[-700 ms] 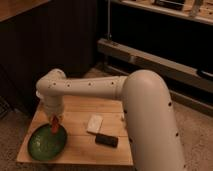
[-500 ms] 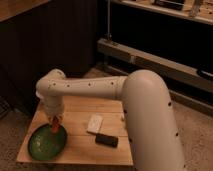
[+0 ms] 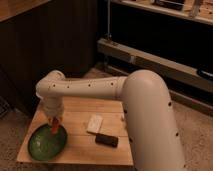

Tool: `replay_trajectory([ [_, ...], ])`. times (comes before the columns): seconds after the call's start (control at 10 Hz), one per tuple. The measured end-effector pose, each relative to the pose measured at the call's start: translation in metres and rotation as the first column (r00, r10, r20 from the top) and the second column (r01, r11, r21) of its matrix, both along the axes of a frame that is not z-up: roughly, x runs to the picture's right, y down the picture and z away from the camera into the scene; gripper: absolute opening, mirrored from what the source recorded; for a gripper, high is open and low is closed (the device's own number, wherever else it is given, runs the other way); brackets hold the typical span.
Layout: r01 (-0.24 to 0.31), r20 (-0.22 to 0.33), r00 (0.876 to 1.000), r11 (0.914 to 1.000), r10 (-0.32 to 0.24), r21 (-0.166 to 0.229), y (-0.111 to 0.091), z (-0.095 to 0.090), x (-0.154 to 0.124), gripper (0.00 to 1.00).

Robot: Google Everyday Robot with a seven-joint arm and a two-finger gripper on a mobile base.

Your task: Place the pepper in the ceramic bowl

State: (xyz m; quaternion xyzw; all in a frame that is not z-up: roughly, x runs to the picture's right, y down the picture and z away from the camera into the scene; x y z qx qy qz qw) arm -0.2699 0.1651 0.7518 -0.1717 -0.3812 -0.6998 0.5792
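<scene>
Red-orange pepper (image 3: 55,128) hangs in the tool (image 3: 54,121), which is clamped on its upper end. Its long axis is close to upright, the tip pointing down into the ceramic bowl (image 3: 42,148). The green bowl sits at the near-left corner of the wooden tabletop (image 3: 75,107), with the pepper over its far rim. A white block (image 3: 94,123) lies mid-tabletop, and a black slab (image 3: 107,140) is near it, toward the near edge.

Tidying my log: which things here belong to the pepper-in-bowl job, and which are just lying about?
Job: small red-orange pepper; glossy green ceramic bowl; gripper, over the bowl's far rim.
Lying about: white rectangular block; flat black rectangular object.
</scene>
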Motion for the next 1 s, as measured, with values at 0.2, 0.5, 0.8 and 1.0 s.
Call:
replay_trajectory([
  [0.2,0.002,0.002,1.0,1.0,-0.002,0.0,0.0015,-0.0003,0.0001,0.19],
  [0.5,0.005,0.005,1.0,1.0,-0.005,0.001,0.0036,-0.0011,-0.0003,0.25],
  [0.8,0.009,0.008,1.0,1.0,-0.009,0.001,0.0058,-0.0018,-0.0005,0.25],
  [1.0,0.011,0.009,1.0,0.9999,-0.011,0.002,0.0068,-0.0018,-0.0005,0.25],
])
